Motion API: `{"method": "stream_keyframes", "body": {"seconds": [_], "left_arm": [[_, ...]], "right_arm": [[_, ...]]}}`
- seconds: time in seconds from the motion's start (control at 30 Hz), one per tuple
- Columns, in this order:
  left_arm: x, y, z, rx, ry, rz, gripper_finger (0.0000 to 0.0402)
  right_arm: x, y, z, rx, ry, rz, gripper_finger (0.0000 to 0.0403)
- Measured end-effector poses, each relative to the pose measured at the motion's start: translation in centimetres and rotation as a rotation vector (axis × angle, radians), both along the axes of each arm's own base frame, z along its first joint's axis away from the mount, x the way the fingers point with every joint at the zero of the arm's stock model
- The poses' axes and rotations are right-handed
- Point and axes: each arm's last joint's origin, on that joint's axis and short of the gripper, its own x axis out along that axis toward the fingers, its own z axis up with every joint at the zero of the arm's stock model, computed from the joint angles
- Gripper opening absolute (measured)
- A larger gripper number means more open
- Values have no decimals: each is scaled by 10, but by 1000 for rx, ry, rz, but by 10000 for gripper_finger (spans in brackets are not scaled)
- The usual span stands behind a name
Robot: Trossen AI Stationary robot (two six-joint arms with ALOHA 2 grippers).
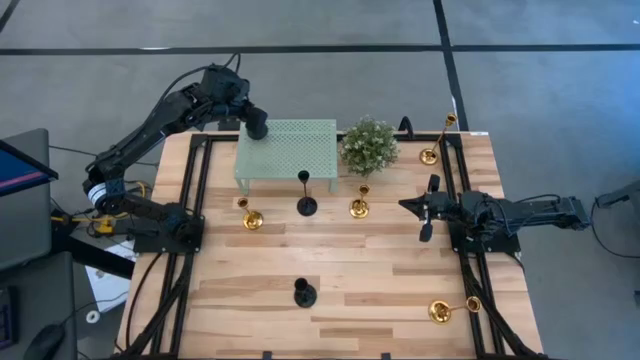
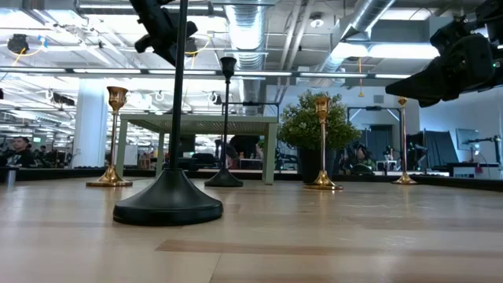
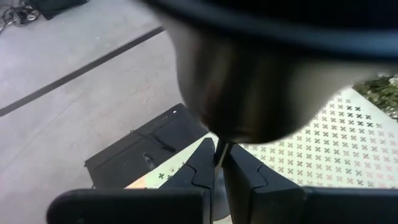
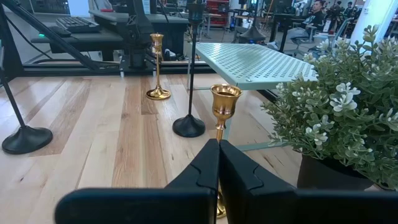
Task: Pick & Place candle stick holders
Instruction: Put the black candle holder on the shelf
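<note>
While the left gripper (image 1: 256, 124) hangs above the far-left corner of the mint-green table (image 1: 290, 152), its fingers (image 3: 202, 169) are pinched tight on the thin stem of a black holder (image 3: 249, 81), whose broad round base fills the left wrist view. Moving rightward across the wooden table (image 1: 340, 290), a gold holder (image 1: 251, 217) stands in front of that little table, then a second black holder (image 1: 306, 204), with a third black holder (image 1: 304, 293) nearer the front edge. Another gold holder (image 1: 359, 206) stands below the potted plant (image 1: 369, 145). At the right side, the right gripper (image 1: 428, 208) waits, closed and empty, between a far-corner gold holder (image 1: 432, 153) and another gold holder (image 1: 447, 309). These pieces look stiff, smooth and bottom-heavy, likely slippery metal; mid-stem is probably the soundest place to grip.
</note>
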Motion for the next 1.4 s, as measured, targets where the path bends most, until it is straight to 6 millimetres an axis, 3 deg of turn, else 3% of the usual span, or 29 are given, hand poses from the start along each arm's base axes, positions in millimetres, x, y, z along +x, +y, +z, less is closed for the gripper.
{"method": "stream_keyframes", "body": {"seconds": [1.1, 1.4], "left_arm": [[9, 10, -9, -33, 21, 7, 13], [10, 12, -22, -53, 32, 12, 14]], "right_arm": [[0, 0, 0, -4, 4, 1, 0], [0, 0, 0, -5, 4, 1, 0]]}}
